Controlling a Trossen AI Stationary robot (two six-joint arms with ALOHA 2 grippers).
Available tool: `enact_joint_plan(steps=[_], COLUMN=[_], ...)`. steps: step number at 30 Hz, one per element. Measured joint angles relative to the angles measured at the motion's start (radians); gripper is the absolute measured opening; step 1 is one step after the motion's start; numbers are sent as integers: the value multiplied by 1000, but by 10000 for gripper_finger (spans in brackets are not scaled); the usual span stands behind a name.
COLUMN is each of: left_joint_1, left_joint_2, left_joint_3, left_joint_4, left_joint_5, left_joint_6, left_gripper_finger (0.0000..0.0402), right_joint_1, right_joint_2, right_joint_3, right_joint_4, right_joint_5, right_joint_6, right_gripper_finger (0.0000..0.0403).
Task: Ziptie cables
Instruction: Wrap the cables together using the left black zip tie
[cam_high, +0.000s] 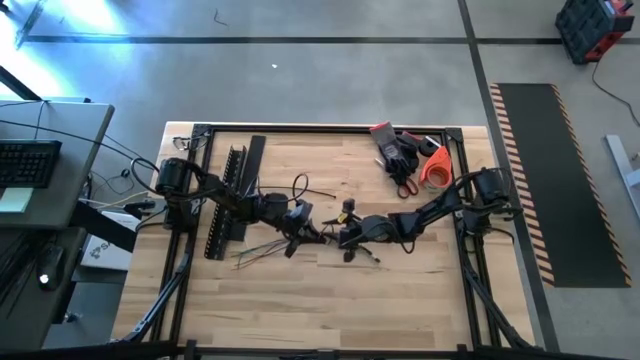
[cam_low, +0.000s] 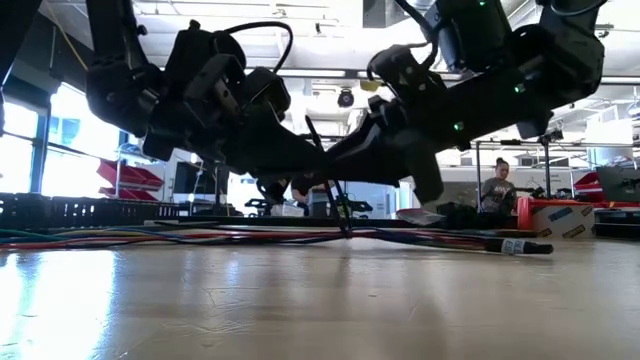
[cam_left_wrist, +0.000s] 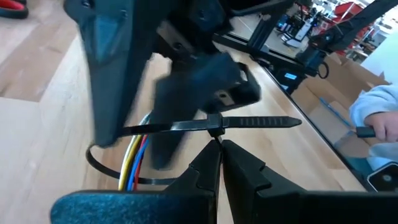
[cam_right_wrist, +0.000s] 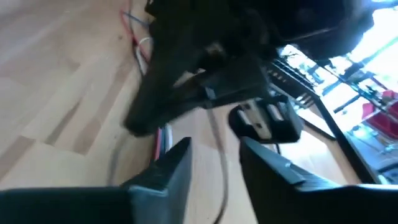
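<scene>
The cables (cam_high: 265, 252) are thin coloured wires lying in a bunch along the table's middle; their yellow, blue and red strands (cam_left_wrist: 134, 158) pass through the loop of a black zip tie (cam_left_wrist: 249, 122). My left gripper (cam_left_wrist: 219, 149) is shut on that zip tie, just above the bunch (cam_low: 200, 238). My right gripper (cam_right_wrist: 214, 155) faces it from the table's right side, open, with one finger on either side of the zip tie's thin strap (cam_right_wrist: 219, 168). Whether those fingers touch the strap I cannot tell. My left gripper pinches the zip tie at its small locking head (cam_left_wrist: 214, 126) with the very tips of its two fingers, coming nearly level from the table's left. The tail sticks out to one side and the loop curves off the other way, round the cables, which rest on the table.
A long black slotted rail (cam_high: 232, 200) and a flat black strip (cam_high: 255, 160) lie at the left behind my left arm. Gloves, scissors and an orange roll (cam_high: 435, 174) sit at the far right. The near half of the wooden table (cam_high: 320, 310) is bare.
</scene>
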Motion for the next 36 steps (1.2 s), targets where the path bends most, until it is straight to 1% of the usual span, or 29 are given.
enact_joint_plan(steps=[5,7,11,14,16,21,26,31,33,36], left_joint_1=[-13,-16,-23,-19,-15,-16,-15,-15,-16,-16], left_joint_2=[0,0,0,0,0,0,-1,-1,-1,-1], left_joint_3=[0,0,-4,-26,-42,-82,-80,-79,-79,-79], left_joint_4=[-1,0,2,7,37,194,207,190,190,190], left_joint_5=[0,-14,-69,-103,-120,-151,-177,-202,-207,-206], left_joint_6=[0,0,2,23,33,57,81,83,88,89], left_gripper_finger=[0,0,4,19,33,64,77,72,60,33], right_joint_1=[21,28,26,26,26,26,28,28,28,28], right_joint_2=[0,0,0,0,0,0,0,0,0,0], right_joint_3=[0,0,0,0,0,0,0,0,0,0], right_joint_4=[3,0,-1,-6,-8,-9,-15,-16,-16,-15], right_joint_5=[100,122,134,131,131,131,127,127,127,127], right_joint_6=[-15,-50,-58,-44,-45,-41,-18,-18,-18,-23], right_gripper_finger=[23,7,2,1,0,0,0,0,0,0])
